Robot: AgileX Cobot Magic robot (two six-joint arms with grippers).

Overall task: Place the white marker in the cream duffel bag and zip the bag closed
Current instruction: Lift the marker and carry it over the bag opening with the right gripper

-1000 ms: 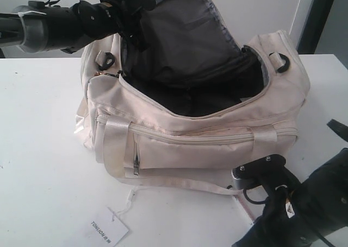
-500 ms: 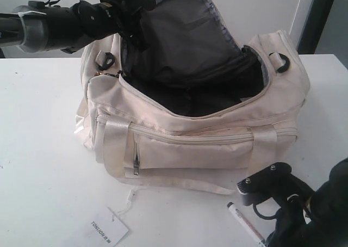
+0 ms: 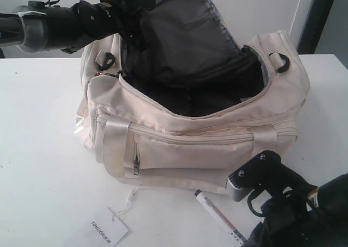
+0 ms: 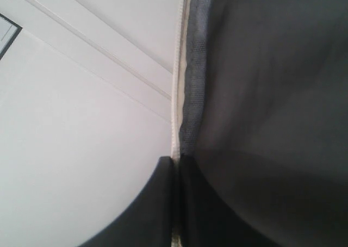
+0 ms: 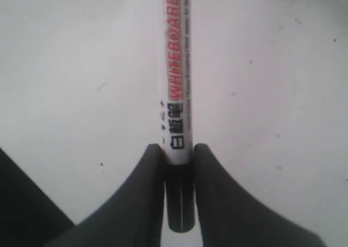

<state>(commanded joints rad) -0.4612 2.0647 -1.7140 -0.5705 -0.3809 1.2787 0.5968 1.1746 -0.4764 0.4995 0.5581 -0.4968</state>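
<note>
The right jaws, clenched on the white marker near its dark end, have lifted it and carried it left along the cream duffel bag. Its tip, ahead of them, now lies just beside the bag's front. The left jaws pinch the flap, so the mouth gapes ready.

The left arm reaches in level from the left, its left gripper pinched on the cream duffel bag flap edge — the right arm sits low, right gripper clamping the white marker.
</note>
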